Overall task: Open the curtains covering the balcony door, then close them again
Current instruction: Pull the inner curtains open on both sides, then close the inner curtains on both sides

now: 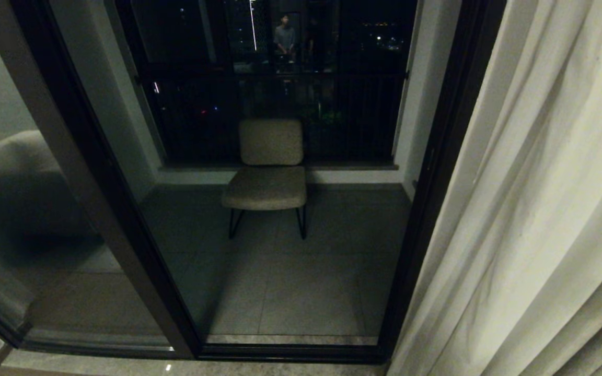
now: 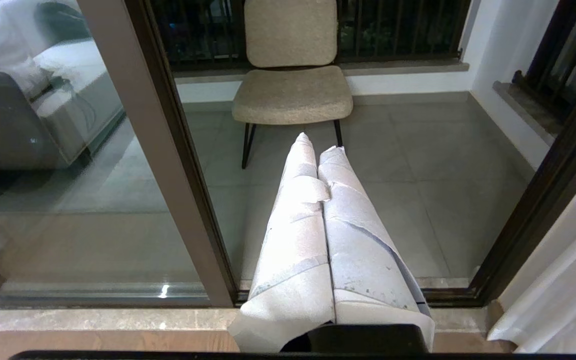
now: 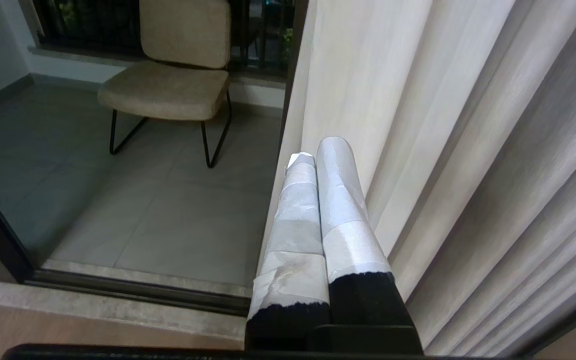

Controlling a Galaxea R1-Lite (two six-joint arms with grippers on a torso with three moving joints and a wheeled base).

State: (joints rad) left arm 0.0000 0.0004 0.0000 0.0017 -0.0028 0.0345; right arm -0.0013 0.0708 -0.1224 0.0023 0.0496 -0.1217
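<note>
The balcony door [image 1: 280, 250] stands exposed: its dark frame and glass fill the centre of the head view, with an upholstered chair [image 1: 268, 172] on the balcony tiles behind the pane at 12 o'clock. The curtain [image 1: 531, 219] hangs gathered at 3 o'clock, its pleats running floor to ceiling, so its long axis is vertical and its free inner edge lies against the right-hand door frame. No panel is visible at 9 o'clock; only glass with room reflections shows there. Neither arm appears in the head view. The right gripper [image 3: 320, 150] has its tape-wrapped fingers pressed together and holds nothing; in its wrist view the tips sit just beside the curtain's inner edge, with fabric at 1 to 3 o'clock of them. The left gripper [image 2: 318, 142] is likewise clenched and empty, pointing at the glass and the chair, well apart from the fabric. The right arm is therefore the nearer one. Judged from this layout, the curtain is already drawn aside, and the coming move calls for the right gripper to take the vertical edge and carry it toward 9 o'clock.
</note>
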